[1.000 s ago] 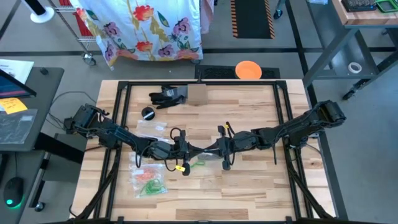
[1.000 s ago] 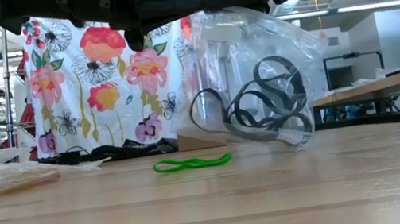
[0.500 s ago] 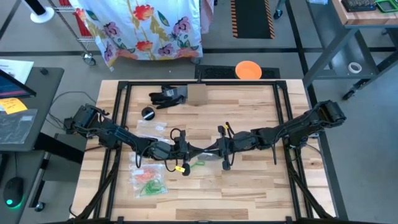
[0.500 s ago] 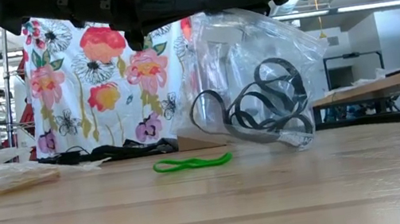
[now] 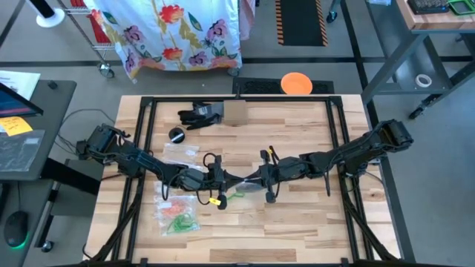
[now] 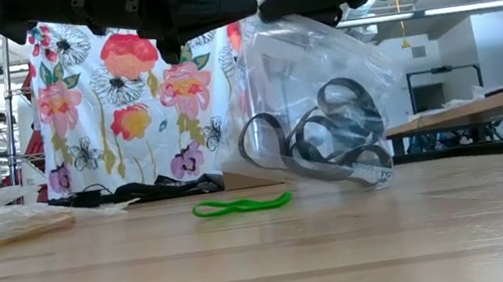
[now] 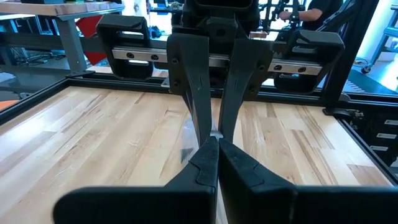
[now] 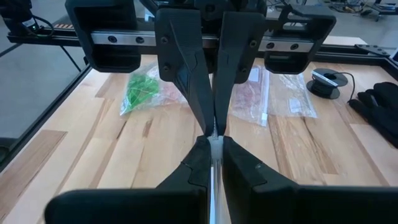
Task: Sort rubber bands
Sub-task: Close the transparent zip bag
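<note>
**Both pincers clamped on 1 clear bag above the bench**

The left pincer [image 5: 236,180] and the right pincer [image 5: 248,180] meet tip to tip over the middle of the bench [image 5: 297,222], each pinched together on the top edge of a clear plastic bag [image 6: 321,100] that hangs between them. Inside the bag sit several dark rubber bands [image 6: 327,139], bunched near its bottom, which touches the bench. 1 green rubber band [image 6: 241,204] lies flat on the bench just beside the hanging bag, on the left arm's side. Farther to that side of the bag lie more clear bags, 1 holding green bands [image 8: 144,90] and 1 holding reddish bands [image 8: 247,93].
</note>
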Robot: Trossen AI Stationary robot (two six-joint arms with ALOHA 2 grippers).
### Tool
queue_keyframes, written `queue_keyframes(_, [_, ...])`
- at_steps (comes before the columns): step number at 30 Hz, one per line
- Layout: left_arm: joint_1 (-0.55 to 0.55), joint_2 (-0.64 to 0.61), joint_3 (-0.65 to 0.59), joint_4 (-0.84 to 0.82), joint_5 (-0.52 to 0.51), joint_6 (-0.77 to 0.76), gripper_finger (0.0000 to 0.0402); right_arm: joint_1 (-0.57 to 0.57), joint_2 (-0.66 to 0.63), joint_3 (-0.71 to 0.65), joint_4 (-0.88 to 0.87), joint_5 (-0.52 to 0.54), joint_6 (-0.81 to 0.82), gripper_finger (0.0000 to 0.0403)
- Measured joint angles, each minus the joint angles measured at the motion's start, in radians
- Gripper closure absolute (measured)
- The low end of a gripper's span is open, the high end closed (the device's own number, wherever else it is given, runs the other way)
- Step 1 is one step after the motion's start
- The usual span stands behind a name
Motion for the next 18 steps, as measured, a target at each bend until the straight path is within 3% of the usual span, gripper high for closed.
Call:
queue_keyframes(14, [-0.001,-0.002,0.0,0.013,0.051,0.0,0.0401,0.0,0.002,-0.005,-0.028,0.025,0.0,0.0387])
queue_keyframes(18, [-0.001,-0.002,0.0,-0.053,0.053,0.001,0.0395,0.0,0.002,-0.005,-0.022,0.025,0.0,0.0387])
